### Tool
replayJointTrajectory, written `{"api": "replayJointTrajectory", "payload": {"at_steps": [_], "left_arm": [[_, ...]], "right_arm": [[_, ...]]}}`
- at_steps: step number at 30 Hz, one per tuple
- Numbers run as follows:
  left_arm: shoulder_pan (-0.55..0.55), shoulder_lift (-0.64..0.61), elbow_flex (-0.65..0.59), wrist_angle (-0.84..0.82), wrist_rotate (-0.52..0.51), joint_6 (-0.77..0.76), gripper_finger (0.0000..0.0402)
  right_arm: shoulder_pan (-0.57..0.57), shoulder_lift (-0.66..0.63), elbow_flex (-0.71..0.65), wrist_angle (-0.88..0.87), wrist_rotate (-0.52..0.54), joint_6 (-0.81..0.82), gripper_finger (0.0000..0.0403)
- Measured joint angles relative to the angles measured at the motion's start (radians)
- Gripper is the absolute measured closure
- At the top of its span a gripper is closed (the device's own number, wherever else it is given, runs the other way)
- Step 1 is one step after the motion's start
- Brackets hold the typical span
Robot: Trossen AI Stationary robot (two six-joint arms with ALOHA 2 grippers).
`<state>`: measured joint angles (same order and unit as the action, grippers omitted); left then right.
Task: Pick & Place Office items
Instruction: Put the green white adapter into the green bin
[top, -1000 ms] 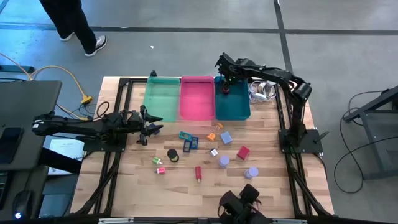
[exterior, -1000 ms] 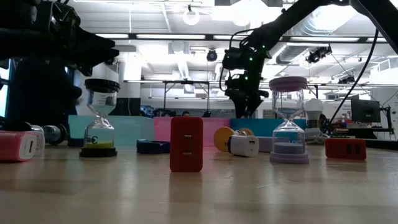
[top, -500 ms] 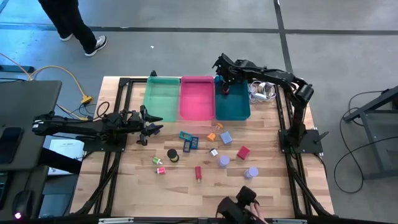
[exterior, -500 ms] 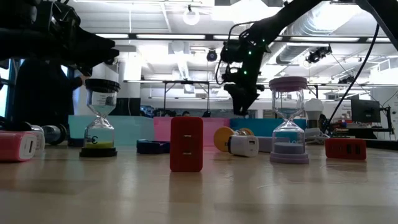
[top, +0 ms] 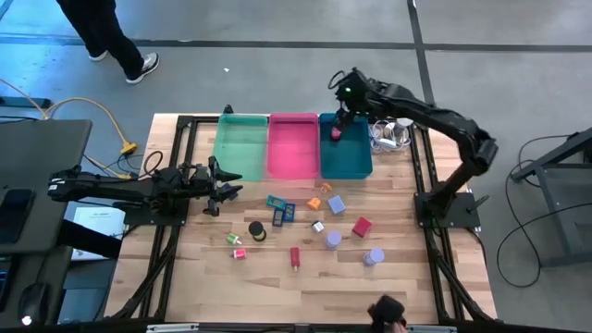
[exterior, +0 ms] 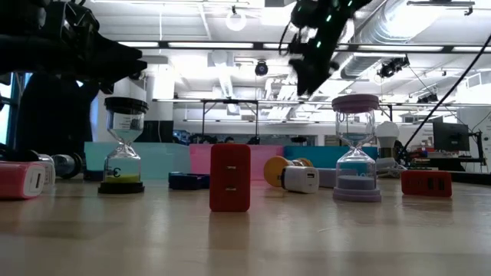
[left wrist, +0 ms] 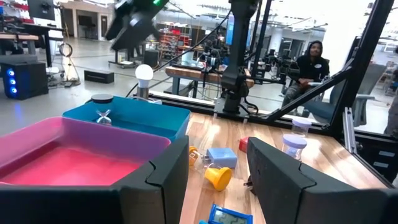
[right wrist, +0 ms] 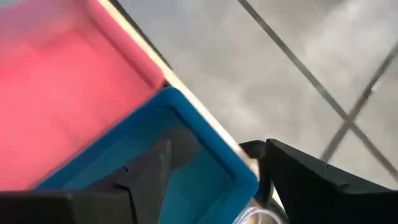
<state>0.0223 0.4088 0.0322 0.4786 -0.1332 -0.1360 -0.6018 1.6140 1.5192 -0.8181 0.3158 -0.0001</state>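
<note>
Right gripper (top: 344, 100) up over the far end of the teal tray (top: 356, 162), fingers apart and holding nothing. Red item (top: 336, 131) down in that tray just below it, other office items (top: 314, 227) well apart on the table (top: 407, 268). Left gripper (top: 225, 186) parked beside the green tray (top: 240, 143), jaws open and empty

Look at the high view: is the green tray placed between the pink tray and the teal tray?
No: the pink tray sits in the middle, with the green tray on one side and the teal tray on the other.

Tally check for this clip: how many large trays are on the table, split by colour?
Green tray: 1
Pink tray: 1
Teal tray: 1
Total: 3
</note>
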Motion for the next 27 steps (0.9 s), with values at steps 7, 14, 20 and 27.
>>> {"api": "replayJointTrajectory", "payload": {"at_steps": [7,14,20,27], "left_arm": [[0.000,0.000,0.000,0.000,0.000,-0.044,0.0243],[0.000,0.000,0.000,0.001,0.001,-0.063,0.0243],[0.000,0.000,0.000,0.001,0.000,-0.060,0.0243],[0.004,0.000,0.000,0.004,0.006,-0.050,0.0243]], "right_arm": [[0.104,-0.158,0.000,-0.181,-0.190,0.111,0.0151],[0.257,-0.245,-0.022,-0.307,-0.260,0.248,0.0151],[0.401,-0.290,-0.138,-0.311,-0.182,0.386,0.0151],[0.557,-0.327,-0.341,-0.255,0.108,0.602,0.0151]]}}
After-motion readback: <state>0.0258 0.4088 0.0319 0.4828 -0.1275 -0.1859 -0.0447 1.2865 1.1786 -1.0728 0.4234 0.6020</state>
